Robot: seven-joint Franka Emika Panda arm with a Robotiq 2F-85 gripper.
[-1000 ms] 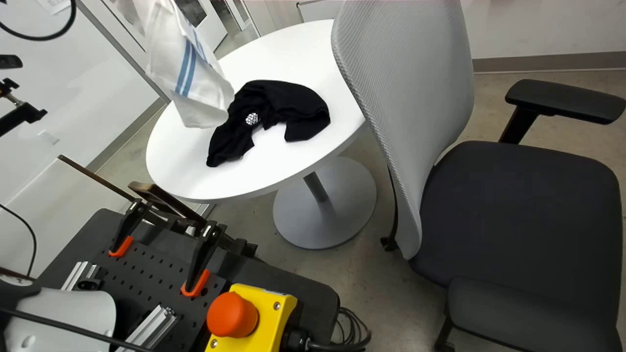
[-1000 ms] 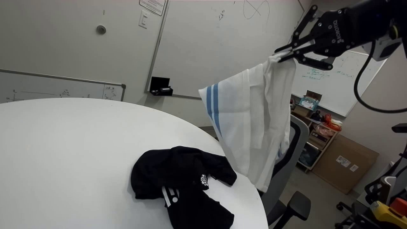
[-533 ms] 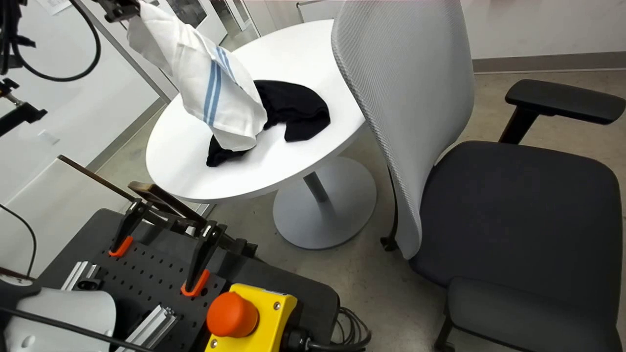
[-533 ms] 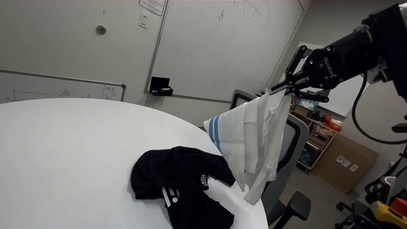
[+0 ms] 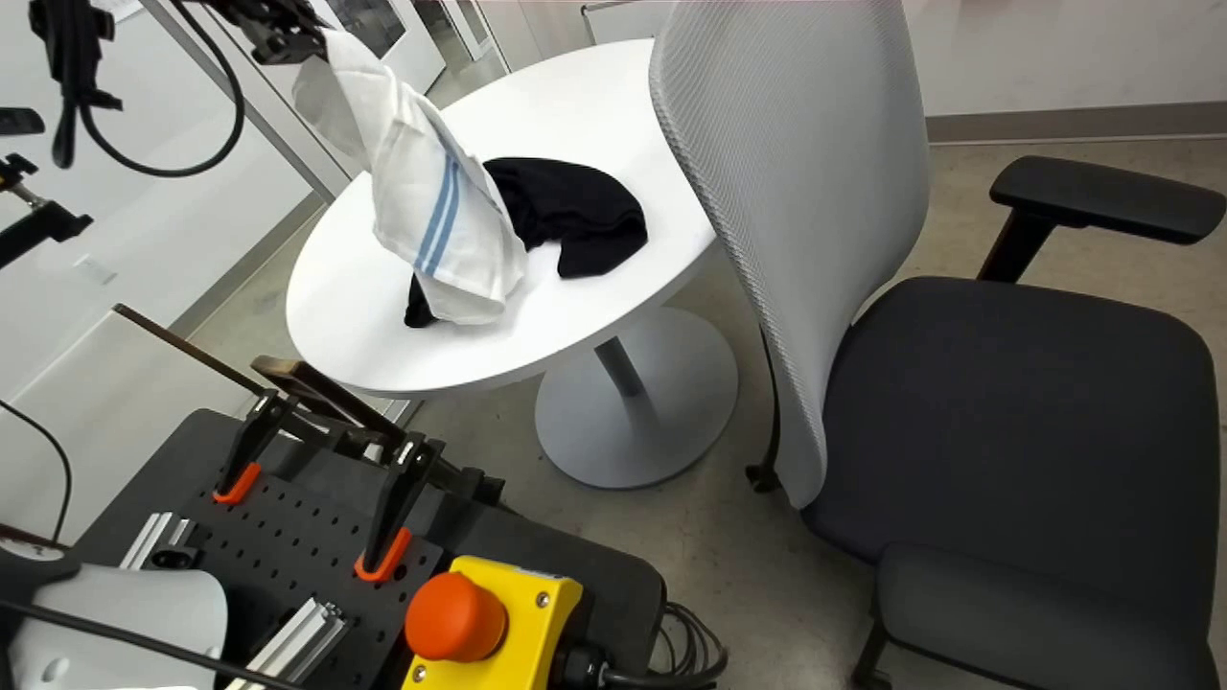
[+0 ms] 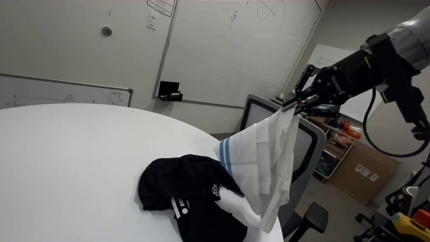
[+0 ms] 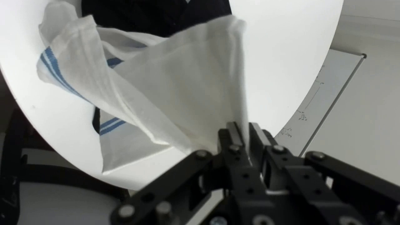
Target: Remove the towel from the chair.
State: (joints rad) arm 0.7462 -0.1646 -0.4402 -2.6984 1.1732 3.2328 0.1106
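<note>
Standing at three o'clock in an exterior view, a gray-backed chair [image 5: 920,383] is beside the round white surface [image 5: 566,110]; over that hangs the blue-striped towel [image 5: 422,182] (partly hiding a black garment [image 5: 585,211] toward three o'clock), while the jaws, at its eleven o'clock, clench its upper end.

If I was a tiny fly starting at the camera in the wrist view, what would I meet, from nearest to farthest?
Gripper → white towel → black clothing → whiteboard, past the edge of the table. The table stretches too wide to have one clear place in the line.
</note>
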